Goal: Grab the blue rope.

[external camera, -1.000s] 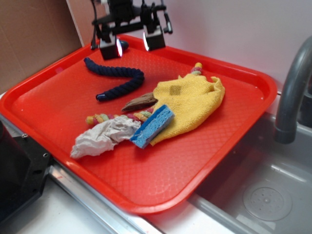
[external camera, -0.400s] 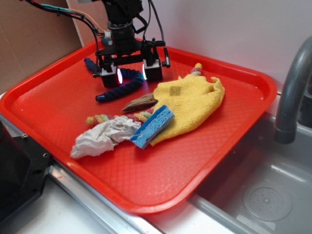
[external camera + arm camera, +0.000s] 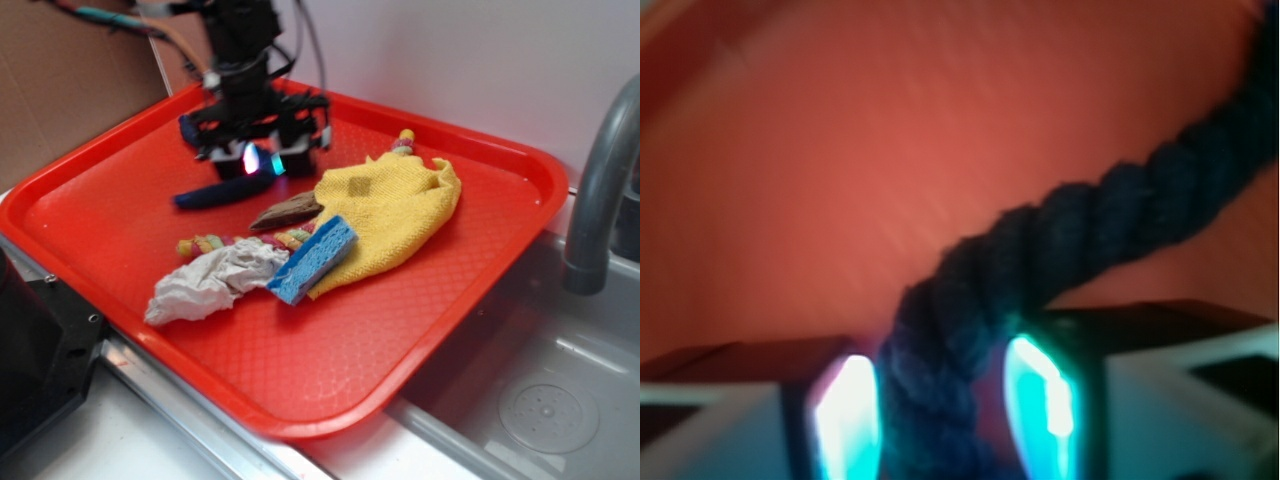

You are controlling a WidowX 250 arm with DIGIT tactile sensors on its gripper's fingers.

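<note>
Now, with the gripper (image 3: 945,400) low at the far left of the red tray (image 3: 420,330) and the blue rope (image 3: 1070,225) between its parted jaws, squeeze squarely on that bend before any lift.

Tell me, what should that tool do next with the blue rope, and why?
Probably close fully, then lift a little. The wrist view shows the blue rope already between the tool's two fingers, and the tool sits low over the red tray, so little remains but gripping.
</note>
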